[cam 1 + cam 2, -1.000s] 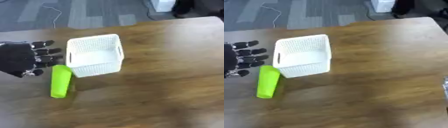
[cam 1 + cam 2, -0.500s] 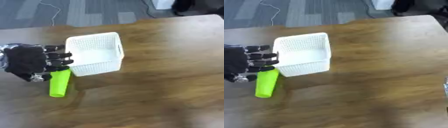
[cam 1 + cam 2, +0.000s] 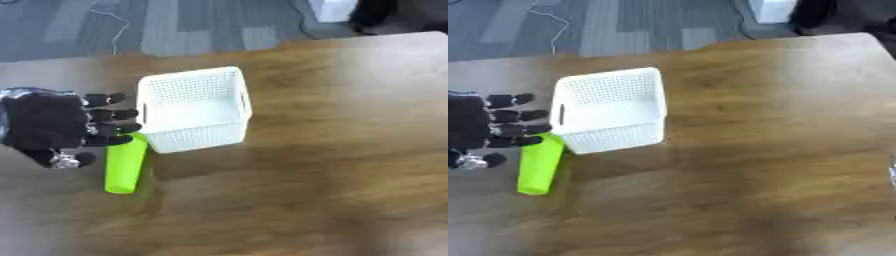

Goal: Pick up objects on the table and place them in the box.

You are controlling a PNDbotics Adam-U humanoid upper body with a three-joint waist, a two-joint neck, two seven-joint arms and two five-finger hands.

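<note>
A bright green cylinder [image 3: 125,164] lies on the wooden table, its far end just left of the near left corner of a white perforated box [image 3: 194,108]. The box stands upright and nothing shows inside it. My left hand [image 3: 52,126], black, hovers open just left of the box, its fingers spread and pointing right over the cylinder's far end. The fingertips nearly touch the box's left wall. Whether they touch the cylinder I cannot tell. A bit of my right hand shows at the right edge of the right eye view.
The brown table [image 3: 332,150] stretches wide to the right and front of the box. Beyond its far edge lies grey carpet with a thin cable [image 3: 114,27]. A white object [image 3: 773,10] stands on the floor at the top right.
My left hand has moved right and slightly toward the near side, from beside the cylinder to over its far end. The camera has shifted a little. Box and cylinder stay in place.
</note>
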